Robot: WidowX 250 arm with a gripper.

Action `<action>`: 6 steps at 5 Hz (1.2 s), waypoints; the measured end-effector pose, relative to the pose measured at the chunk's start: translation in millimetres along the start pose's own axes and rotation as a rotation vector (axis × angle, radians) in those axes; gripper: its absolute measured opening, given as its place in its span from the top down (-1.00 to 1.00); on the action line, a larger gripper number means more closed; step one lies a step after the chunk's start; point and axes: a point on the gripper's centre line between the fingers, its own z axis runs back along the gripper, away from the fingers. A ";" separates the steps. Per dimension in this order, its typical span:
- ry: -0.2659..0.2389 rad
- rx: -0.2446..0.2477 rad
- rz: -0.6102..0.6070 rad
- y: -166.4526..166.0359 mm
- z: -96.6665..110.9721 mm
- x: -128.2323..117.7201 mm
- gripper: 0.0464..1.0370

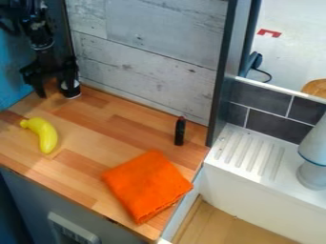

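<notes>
The gripper [53,89] hangs low at the upper left of the frame, above the back corner of the counter [96,124]. Its two fingers stand apart with a visible gap between them, and nothing shows in that gap. The can [71,89], dark with a pale rim at its foot, is right by the finger on the right side of the frame, partly behind it; whether they touch I cannot tell.

That closeness looks like the main risk: a small sideways shift of the gripper could knock the can over or push it against the wall panel [146,57], which rises close behind. Lowering a finger onto the can instead of beside it could tip it too.

Nearer the left edge lies the banana [46,135], curved and smooth, so a nudge might set it rocking or sliding. Right of centre, the dark tube [180,131] looks upright; its narrow foot would make it easy to topple. The orange cloth [147,186] lies folded at lower centre near the counter's edge, where a drag could rumple it or pull it over.
</notes>
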 end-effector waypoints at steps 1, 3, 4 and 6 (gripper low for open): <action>-0.030 -0.020 -0.009 -13.3 5.8 6.6 -0.93; -0.043 -0.029 0.017 -18.3 12.2 12.2 -0.93; -0.015 -0.027 0.028 -26.2 7.9 10.7 -0.93; 0.022 -0.004 0.041 -23.4 -8.7 6.2 -0.93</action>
